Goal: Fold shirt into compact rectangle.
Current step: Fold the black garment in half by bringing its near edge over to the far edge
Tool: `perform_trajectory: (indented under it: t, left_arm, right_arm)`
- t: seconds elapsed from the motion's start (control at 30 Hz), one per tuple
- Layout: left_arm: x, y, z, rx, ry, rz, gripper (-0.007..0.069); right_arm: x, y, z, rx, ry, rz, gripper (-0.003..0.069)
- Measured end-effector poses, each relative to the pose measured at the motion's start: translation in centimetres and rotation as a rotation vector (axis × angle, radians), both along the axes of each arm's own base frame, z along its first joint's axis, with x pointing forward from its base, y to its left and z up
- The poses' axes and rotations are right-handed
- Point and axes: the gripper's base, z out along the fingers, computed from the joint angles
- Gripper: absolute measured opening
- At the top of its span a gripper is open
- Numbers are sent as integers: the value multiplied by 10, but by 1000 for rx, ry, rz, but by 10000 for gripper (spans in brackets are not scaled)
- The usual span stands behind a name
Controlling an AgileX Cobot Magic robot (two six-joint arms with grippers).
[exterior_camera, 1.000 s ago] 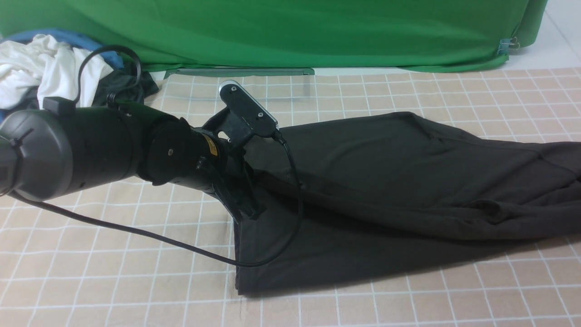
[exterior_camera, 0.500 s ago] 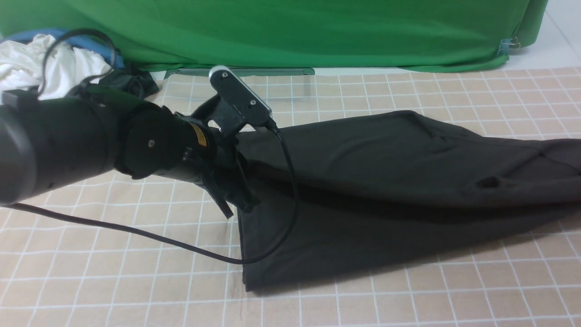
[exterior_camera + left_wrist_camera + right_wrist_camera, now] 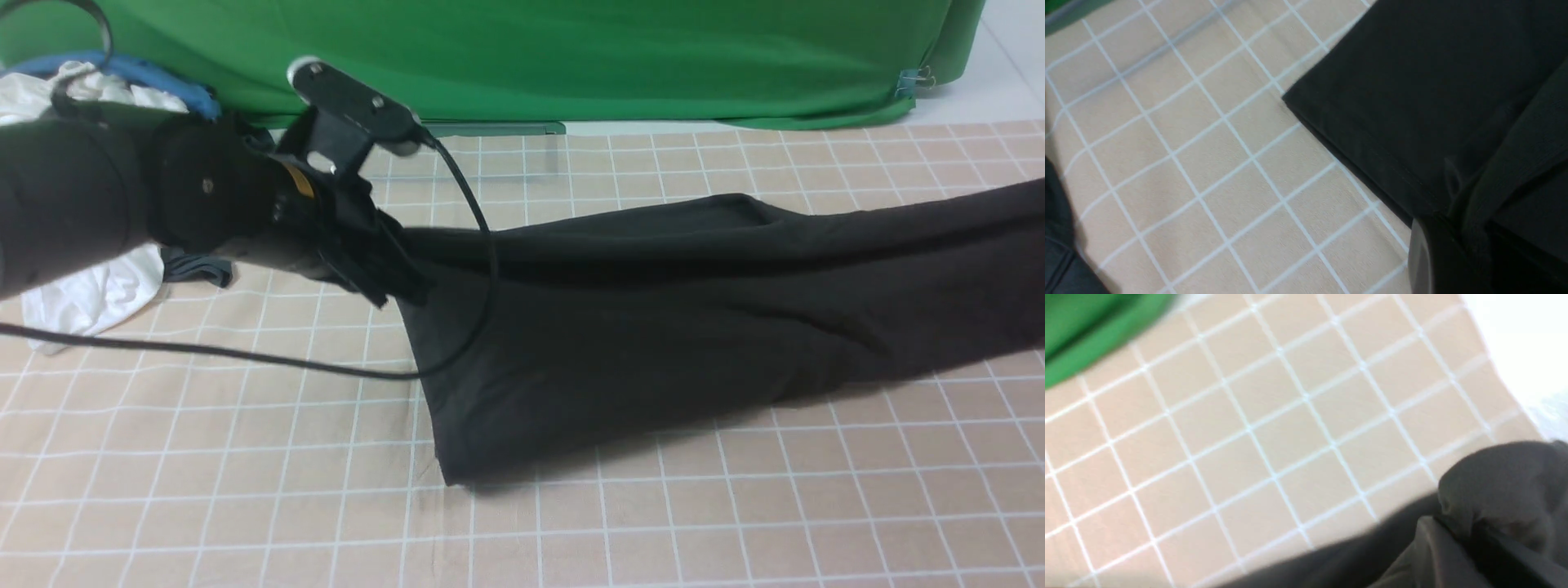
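Observation:
The black shirt (image 3: 653, 327) hangs stretched between my two grippers, its lower fold trailing on the checked table cover (image 3: 245, 474). My left gripper (image 3: 404, 286) is shut on the shirt's left edge, lifted above the table. In the left wrist view, the gripper (image 3: 1470, 245) pinches a bunched fold, and a hemmed corner of the shirt (image 3: 1412, 81) lies flat beyond it. My right arm is out of the front view; the shirt's right end rises past that frame's edge. In the right wrist view, the right gripper (image 3: 1457, 539) is shut on gathered fabric of the shirt (image 3: 1502, 477).
A white garment (image 3: 98, 286) and a small dark grey garment (image 3: 196, 265) lie at the far left under my left arm. A green backdrop (image 3: 531, 57) hangs behind the table. The left wrist camera's cable (image 3: 245, 355) loops low over the cover and shirt.
My left gripper has risen and moved back and left with the shirt's edge. The shirt's right end has lifted too, pulling the cloth taut; its lower fold slid back.

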Motion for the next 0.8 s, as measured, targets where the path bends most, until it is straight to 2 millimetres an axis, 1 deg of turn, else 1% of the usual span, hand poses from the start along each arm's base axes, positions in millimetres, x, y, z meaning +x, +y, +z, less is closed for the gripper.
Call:
perform_trajectory:
  t: [0.07,0.13,0.2,0.23,0.27,0.37,0.4,0.6,0.8]
  left_arm:
    - [7,4,1,-6,-5,20,29]
    - [16,8,-3,-8,1,37,29]
    - [27,9,-10,8,11,36,29]
    - [29,9,-13,10,16,37,29]
    - [38,7,-18,17,22,33,29]
    - [52,3,-24,23,25,29,29]
    - [59,2,-30,27,33,28,29]
    - [83,-5,-47,30,37,31,29]
    - [97,-8,-67,24,3,39,29]
  right_arm:
    - [10,8,-7,-3,-8,24,61]
    - [19,13,-14,-5,-13,39,61]
    - [28,15,-21,-4,-26,45,61]
    - [29,15,-22,-4,-30,43,61]
    - [33,14,-27,-1,-45,33,62]
    - [38,12,-32,-4,-73,26,63]
    - [41,11,-34,-8,-96,26,64]
    - [52,9,-43,-23,-170,29,71]
    - [60,8,-54,-16,-220,10,83]
